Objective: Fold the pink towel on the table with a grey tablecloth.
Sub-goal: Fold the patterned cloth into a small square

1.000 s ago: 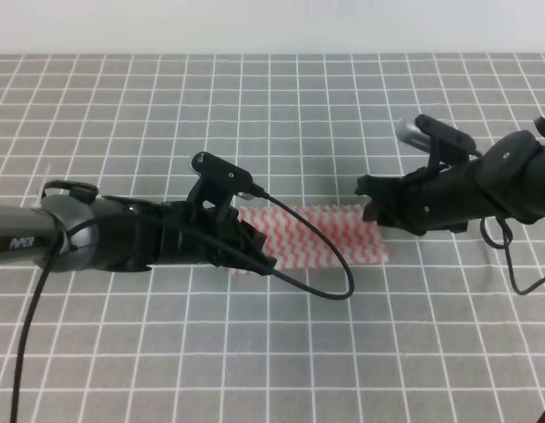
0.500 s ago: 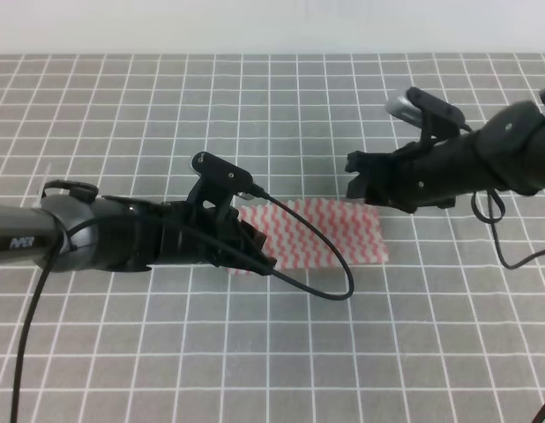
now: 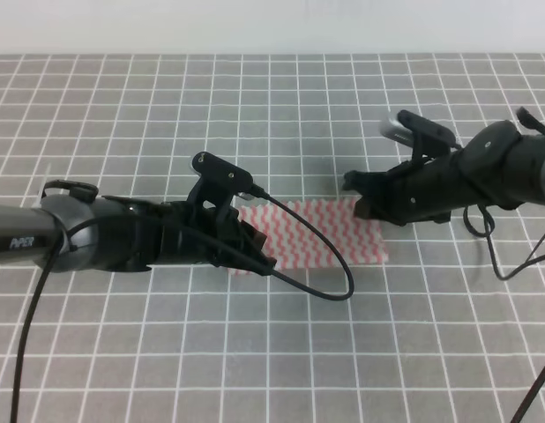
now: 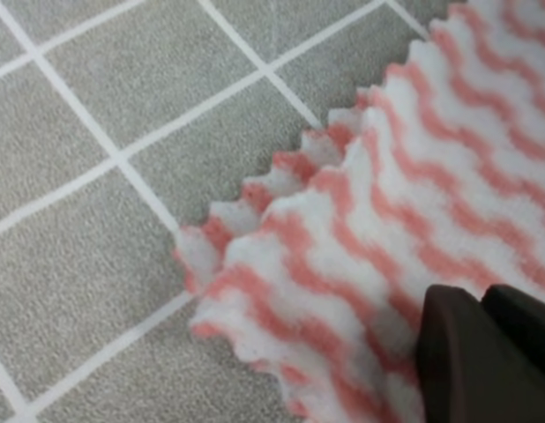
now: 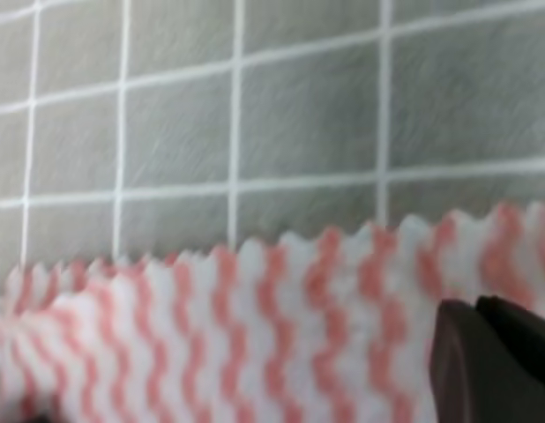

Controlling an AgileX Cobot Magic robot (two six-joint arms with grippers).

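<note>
Both my left gripper (image 3: 255, 251) and right gripper (image 3: 365, 204) press closed over the pink towel (image 3: 321, 233); whether either actually pinches cloth, I cannot tell.

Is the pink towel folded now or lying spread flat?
Folded. The pink towel shows as a narrow strip, and the left wrist view shows two jagged edges stacked at its corner.

Pink towel (image 3: 318, 233) flat on table with a grey tablecloth (image 3: 272, 106), near centre. Left gripper (image 3: 255, 249) over towel's 9 o'clock end. Right gripper (image 3: 361, 199) over towel's 1 o'clock corner. Cable (image 3: 321, 264) loops across towel toward 6 o'clock.
</note>
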